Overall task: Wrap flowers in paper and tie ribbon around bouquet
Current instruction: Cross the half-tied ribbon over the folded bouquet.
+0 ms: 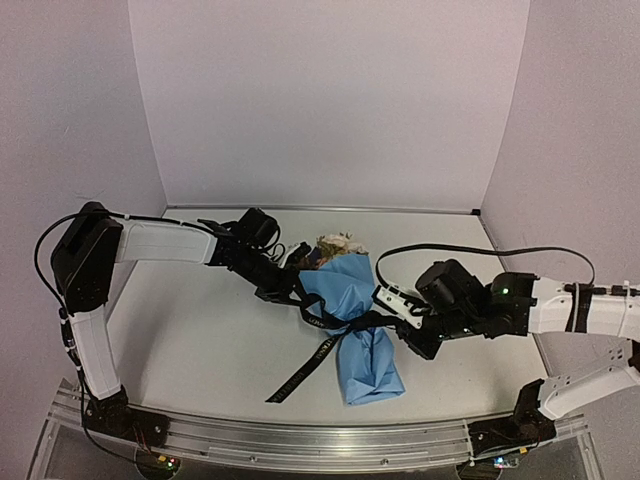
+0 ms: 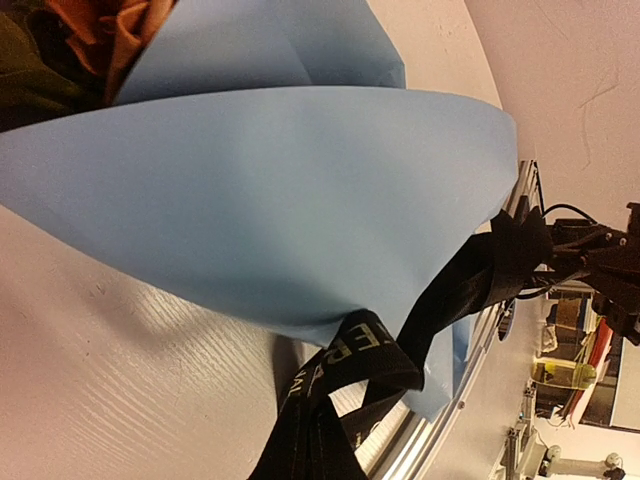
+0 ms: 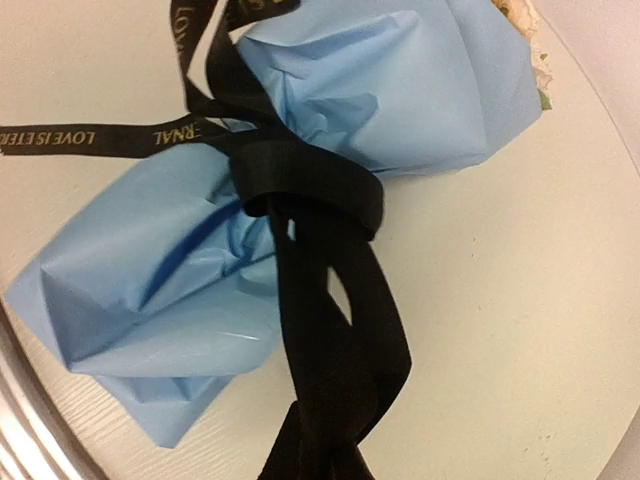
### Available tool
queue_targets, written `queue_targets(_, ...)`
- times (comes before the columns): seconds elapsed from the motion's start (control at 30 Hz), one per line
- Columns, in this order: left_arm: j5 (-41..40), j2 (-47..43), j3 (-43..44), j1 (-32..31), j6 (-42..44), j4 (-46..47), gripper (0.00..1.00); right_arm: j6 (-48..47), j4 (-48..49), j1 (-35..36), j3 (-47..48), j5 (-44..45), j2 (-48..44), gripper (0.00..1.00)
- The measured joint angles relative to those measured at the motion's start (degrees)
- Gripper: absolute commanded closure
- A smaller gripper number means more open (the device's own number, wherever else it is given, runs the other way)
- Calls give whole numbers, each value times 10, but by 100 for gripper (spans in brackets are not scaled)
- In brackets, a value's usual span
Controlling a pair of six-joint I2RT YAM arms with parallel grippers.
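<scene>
The bouquet (image 1: pixel 360 330) lies in the middle of the table, a light blue paper (image 2: pixel 260 200) cone with cream and orange flowers (image 1: pixel 337 245) at its far end. A black ribbon (image 1: pixel 345 322) with light lettering is cinched round its waist. My left gripper (image 1: pixel 296 290) is shut on a ribbon strand at the bouquet's left. My right gripper (image 1: pixel 398 318) is shut on a strand at its right. In the wrist views the ribbon (image 2: pixel 380 350) runs to the bottom edge, and the dark fingertips show there. A loose tail (image 1: pixel 298 376) trails toward the near left.
An aluminium rail (image 1: pixel 300 435) runs along the table's near edge. The right arm's black cable (image 1: pixel 450 248) arcs over the table behind the bouquet. White walls close in the back and both sides.
</scene>
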Motion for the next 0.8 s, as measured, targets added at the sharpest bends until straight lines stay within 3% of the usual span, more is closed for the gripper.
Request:
queue_targets(0.4,8,0,0,-2,0,0,98,72,-136,10,153,-113,124,99)
queue_targets(0.8,13,0,0,-6,1,0,97,140,-146,10,179,-145,160,60)
